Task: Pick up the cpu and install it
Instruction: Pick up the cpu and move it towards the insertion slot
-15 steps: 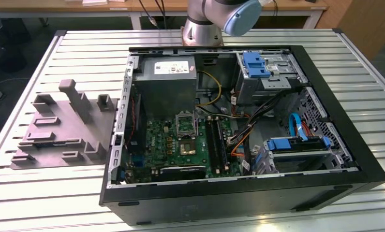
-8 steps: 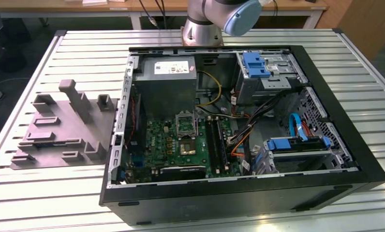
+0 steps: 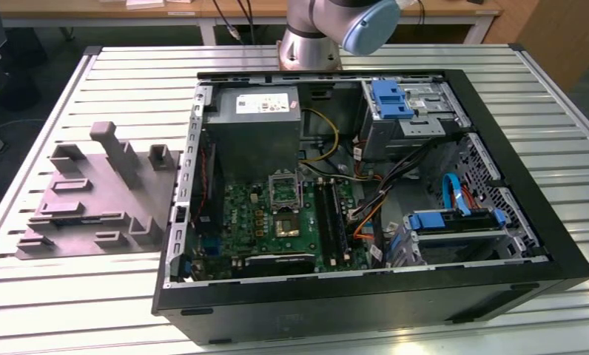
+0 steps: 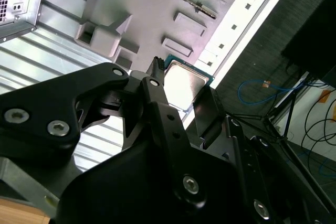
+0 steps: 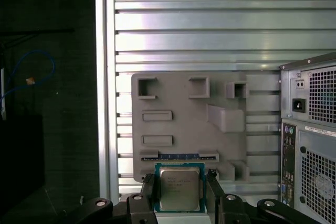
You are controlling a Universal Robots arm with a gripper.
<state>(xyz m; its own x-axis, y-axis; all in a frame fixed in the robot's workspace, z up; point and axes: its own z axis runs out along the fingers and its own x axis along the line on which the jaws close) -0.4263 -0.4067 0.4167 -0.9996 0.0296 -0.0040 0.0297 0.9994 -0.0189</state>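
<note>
The cpu (image 5: 179,190) is gripped by two opposite edges between the partly closed fingers of the gripper (image 5: 180,181). The grey fixture (image 3: 87,207) is seen at nine o'clock from the computer case (image 3: 374,299) in the exterior view.

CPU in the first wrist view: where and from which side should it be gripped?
Grip the cpu by two opposite thin edges, one finger from each side, metal top left bare. It is a thin flat square; the gripper holds it that way now.
</note>
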